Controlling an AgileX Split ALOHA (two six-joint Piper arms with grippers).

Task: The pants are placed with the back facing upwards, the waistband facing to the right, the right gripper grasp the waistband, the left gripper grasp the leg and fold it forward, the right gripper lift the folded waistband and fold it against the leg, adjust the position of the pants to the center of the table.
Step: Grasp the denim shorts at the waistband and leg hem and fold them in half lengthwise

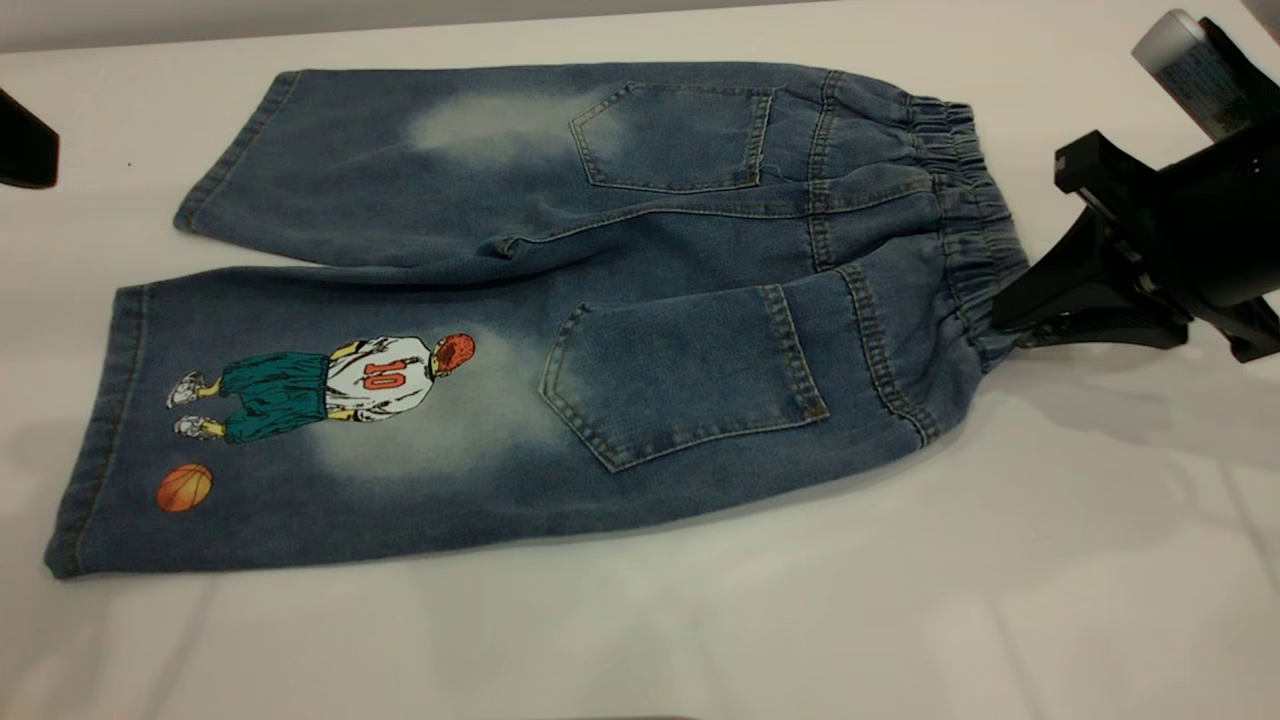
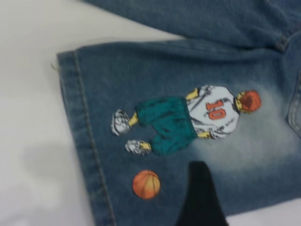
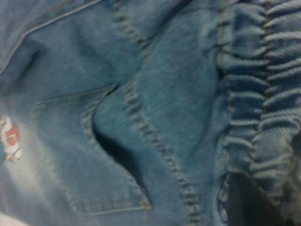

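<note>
The pants (image 1: 560,300) lie flat on the white table (image 1: 1000,560), back pockets up. The ruffled waistband (image 1: 975,200) points right. The printed leg (image 1: 300,420) with the number 10 player is nearer the camera, and the plain leg lies behind it. My right gripper (image 1: 1005,315) sits at the waistband's near corner, shut on the waistband (image 3: 263,117), whose puckered denim bunches over a dark finger (image 3: 244,202). My left gripper (image 1: 25,150) hangs at the far left. In the left wrist view it hovers over the printed leg (image 2: 188,117), and one black finger (image 2: 200,197) shows beside the orange ball (image 2: 146,184).
White tabletop surrounds the pants, with wide bare room in front (image 1: 700,640) and to the right. The hem of the printed leg (image 1: 95,430) lies near the left side of the view.
</note>
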